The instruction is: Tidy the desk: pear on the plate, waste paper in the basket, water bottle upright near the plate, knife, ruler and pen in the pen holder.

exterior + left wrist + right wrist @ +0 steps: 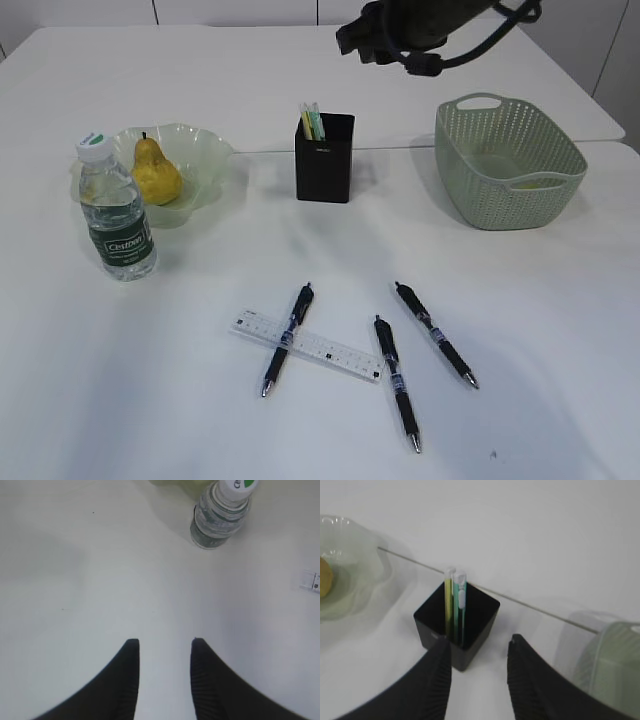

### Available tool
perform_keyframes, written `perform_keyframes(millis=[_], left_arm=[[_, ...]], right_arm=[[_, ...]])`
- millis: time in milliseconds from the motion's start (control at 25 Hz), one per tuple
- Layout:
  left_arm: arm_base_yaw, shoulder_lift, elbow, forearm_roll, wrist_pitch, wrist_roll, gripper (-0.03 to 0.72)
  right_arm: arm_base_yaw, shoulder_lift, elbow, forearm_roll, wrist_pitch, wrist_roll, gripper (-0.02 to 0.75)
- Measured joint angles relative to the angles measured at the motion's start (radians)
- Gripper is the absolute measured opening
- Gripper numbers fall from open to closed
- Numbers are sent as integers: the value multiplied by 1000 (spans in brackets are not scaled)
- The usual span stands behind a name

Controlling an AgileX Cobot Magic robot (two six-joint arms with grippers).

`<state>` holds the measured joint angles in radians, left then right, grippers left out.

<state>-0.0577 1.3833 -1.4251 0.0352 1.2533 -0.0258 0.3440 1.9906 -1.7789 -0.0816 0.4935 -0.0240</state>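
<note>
A yellow pear (pixel 156 172) lies on the pale green plate (pixel 205 150) at the left. A water bottle (pixel 115 210) stands upright in front of it, also in the left wrist view (pixel 220 510). A black pen holder (pixel 324 158) holds thin yellow and green sticks (pixel 455 600). A clear ruler (pixel 330 347) and three black pens (pixel 288 338) (pixel 396 381) (pixel 436 333) lie on the table front. My right gripper (pixel 479 645) is open and empty, high above the holder. My left gripper (pixel 162 642) is open and empty over bare table.
A green mesh basket (pixel 505 160) stands at the right, its corner also in the right wrist view (pixel 615 660). The ruler's end shows at the right edge of the left wrist view (pixel 311 581). A table seam runs behind the holder.
</note>
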Motion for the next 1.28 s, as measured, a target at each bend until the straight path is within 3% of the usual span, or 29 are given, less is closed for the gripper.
perform_keyframes(millis=[240,520,960,1280], left_arm=[[0,0,0,0,0,0,239],[0,0,0,0,0,0,239],[0,0,0,-6,0,0,239],[0,0,0,-7,0,0,239]], right_arm=[[42,-25,-129,23,414,-131,314],[124,-23,-145,165,688,-308,314],[203,121,-147,272,736,-388,322],[239,191,-147,275,736,-412,336]])
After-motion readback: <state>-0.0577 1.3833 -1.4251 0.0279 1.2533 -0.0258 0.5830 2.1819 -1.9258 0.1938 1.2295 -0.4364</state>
